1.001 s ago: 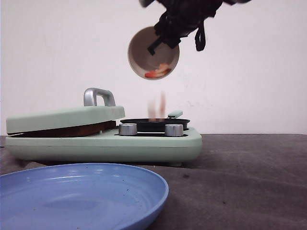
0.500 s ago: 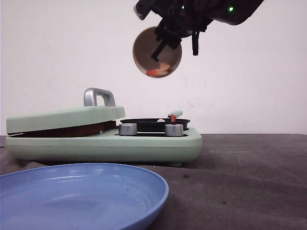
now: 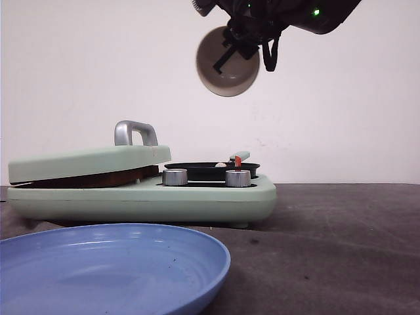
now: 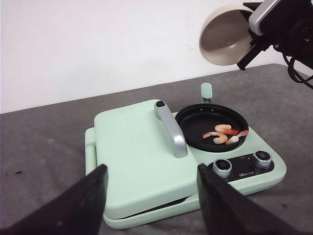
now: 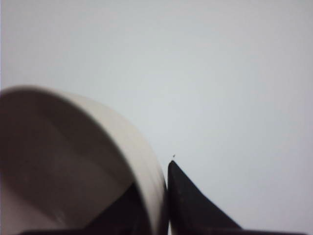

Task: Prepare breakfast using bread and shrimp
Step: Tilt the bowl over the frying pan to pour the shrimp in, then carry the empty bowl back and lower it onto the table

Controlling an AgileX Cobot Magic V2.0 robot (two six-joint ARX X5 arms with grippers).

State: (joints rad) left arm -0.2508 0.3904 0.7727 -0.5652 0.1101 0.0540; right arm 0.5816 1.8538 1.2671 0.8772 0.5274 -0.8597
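While the right gripper (image 3: 231, 47) grips the tipped beige bowl (image 3: 226, 65) by its rim above the worktop's far side, the shrimp (image 4: 225, 134) lie in the black pan (image 4: 195, 122); the left gripper (image 4: 151, 196) is spread wide.

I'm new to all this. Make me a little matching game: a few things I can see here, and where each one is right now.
Things:
1. shrimp
2. beige bowl
3. blue plate
4. lid handle

Places:
a. held tipped in the air by the right gripper
b. nearest the front camera, on the table
c. in the black pan
d. on the closed green lid

Pairs: 1-c, 2-a, 3-b, 4-d
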